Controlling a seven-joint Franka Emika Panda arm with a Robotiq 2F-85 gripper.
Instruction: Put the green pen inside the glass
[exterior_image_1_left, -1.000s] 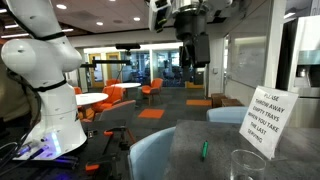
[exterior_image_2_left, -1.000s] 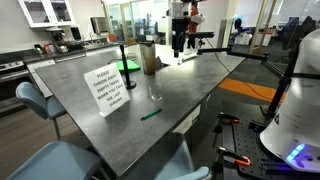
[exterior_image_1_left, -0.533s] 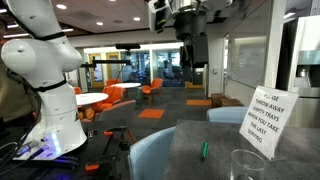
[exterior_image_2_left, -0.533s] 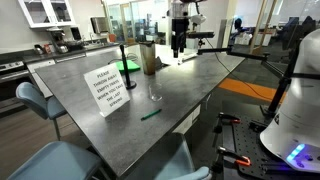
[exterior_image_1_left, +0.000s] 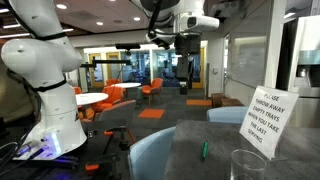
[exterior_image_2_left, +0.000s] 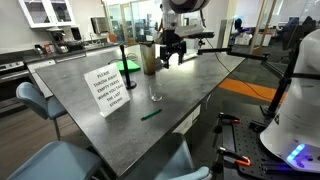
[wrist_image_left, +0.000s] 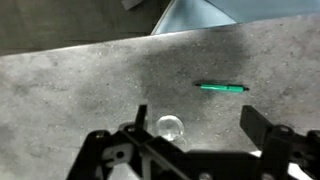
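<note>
The green pen (wrist_image_left: 221, 88) lies flat on the grey table, also seen in both exterior views (exterior_image_2_left: 151, 114) (exterior_image_1_left: 204, 150). The clear glass (wrist_image_left: 169, 127) (exterior_image_2_left: 156, 93) (exterior_image_1_left: 245, 165) stands upright near it, apart from the pen. My gripper (wrist_image_left: 195, 135) hangs high above the table (exterior_image_2_left: 172, 55) (exterior_image_1_left: 185, 78), open and empty, over the glass and pen area in the wrist view.
A white paper sign (exterior_image_2_left: 106, 88) stands on the table (exterior_image_2_left: 190, 85) next to the glass. A brownish container (exterior_image_2_left: 149, 58) and a black stand (exterior_image_2_left: 122, 62) sit at the far end. Chairs (exterior_image_2_left: 30, 100) border the table edges.
The arm has lowered its gripper slightly and shifted it a little sideways. The pen and glass have not moved.
</note>
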